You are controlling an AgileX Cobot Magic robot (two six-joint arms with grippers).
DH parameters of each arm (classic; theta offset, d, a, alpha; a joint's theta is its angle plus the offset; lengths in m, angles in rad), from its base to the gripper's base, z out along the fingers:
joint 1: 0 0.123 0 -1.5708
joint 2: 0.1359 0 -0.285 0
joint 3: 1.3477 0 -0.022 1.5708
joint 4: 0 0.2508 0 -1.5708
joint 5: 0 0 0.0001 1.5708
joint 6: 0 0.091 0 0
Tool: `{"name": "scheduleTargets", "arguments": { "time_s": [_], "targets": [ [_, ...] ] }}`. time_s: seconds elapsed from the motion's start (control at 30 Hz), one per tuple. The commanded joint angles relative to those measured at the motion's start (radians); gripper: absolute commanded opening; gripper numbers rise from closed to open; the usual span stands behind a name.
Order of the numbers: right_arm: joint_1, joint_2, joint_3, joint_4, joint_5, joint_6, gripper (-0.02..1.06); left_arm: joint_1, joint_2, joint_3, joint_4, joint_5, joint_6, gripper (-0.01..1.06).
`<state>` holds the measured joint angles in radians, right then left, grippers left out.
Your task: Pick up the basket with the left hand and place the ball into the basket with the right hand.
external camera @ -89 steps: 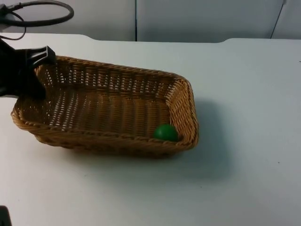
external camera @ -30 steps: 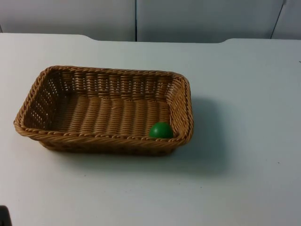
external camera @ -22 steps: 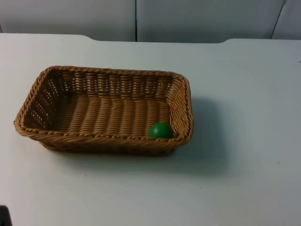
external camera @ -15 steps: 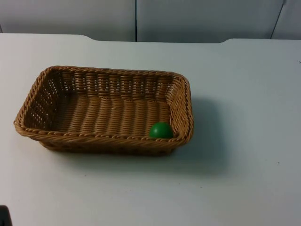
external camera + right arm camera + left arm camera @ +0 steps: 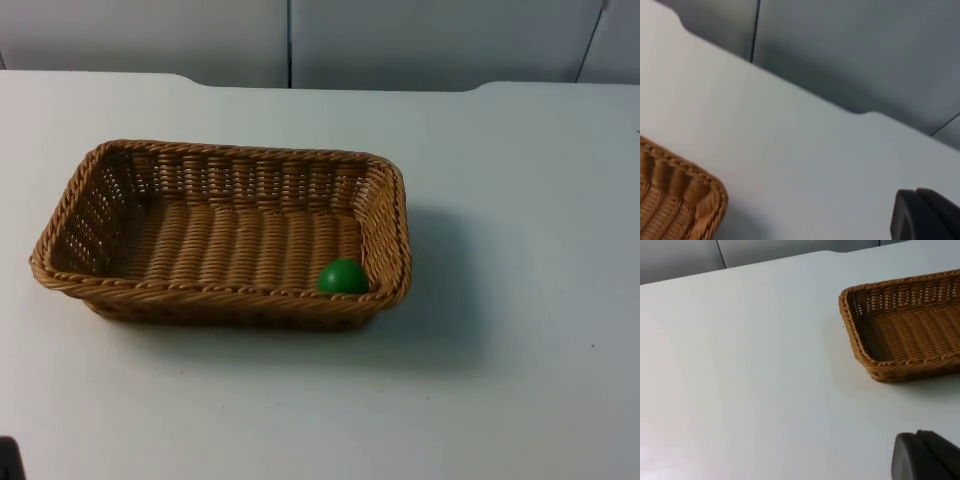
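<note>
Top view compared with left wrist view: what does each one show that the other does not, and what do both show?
Top view alone: the green ball lying inside the basket, in its near right corner, and the grey partition wall across its full width. Left wrist view alone: the left gripper's black fingertip, apart from the basket. Both: the wicker basket resting on the white table.

The white table (image 5: 520, 200) carries a wicker basket (image 5: 385, 230) resting flat.

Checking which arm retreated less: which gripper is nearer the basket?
Right, probably. The left gripper sits back off the basket's short end; the right gripper looks past a basket corner toward the partition wall.
</note>
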<state>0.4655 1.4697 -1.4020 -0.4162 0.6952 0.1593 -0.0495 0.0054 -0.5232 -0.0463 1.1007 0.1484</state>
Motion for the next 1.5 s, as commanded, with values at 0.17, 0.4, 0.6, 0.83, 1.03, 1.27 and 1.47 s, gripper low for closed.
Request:
{"name": "scheduleTargets", "arguments": {
  "time_s": [0.17,0.4,0.6,0.83,1.03,1.27,1.47],
  "targets": [
    [-0.003,-0.361,0.007,-0.155,0.041,0.111,0.00,-0.003,-0.005,0.002,0.039,-0.014,-0.009,0.00],
    [-0.003,-0.727,0.207,-0.269,0.210,0.173,0.00,-0.003,-0.005,0.010,0.057,-0.025,-0.009,0.00],
    [-0.003,-1.036,0.412,0.147,0.392,-0.013,0.00,-0.003,-0.005,0.010,0.057,-0.025,-0.009,0.00],
    [-0.003,-1.326,0.638,0.514,0.423,-0.350,0.00,-0.003,-0.005,0.010,0.057,-0.025,-0.009,0.00],
    [-0.003,-1.470,0.779,0.536,0.429,-0.368,0.00,-0.003,-0.005,0.010,0.057,-0.025,-0.009,0.00],
    [0.001,-1.470,0.866,0.517,0.466,-0.368,0.00,-0.003,-0.005,0.010,0.057,-0.025,-0.009,0.00],
    [0.003,-1.470,0.890,0.521,0.394,-0.368,0.00,-0.003,-0.005,0.010,0.057,-0.025,-0.009,0.00]
  ]
}}
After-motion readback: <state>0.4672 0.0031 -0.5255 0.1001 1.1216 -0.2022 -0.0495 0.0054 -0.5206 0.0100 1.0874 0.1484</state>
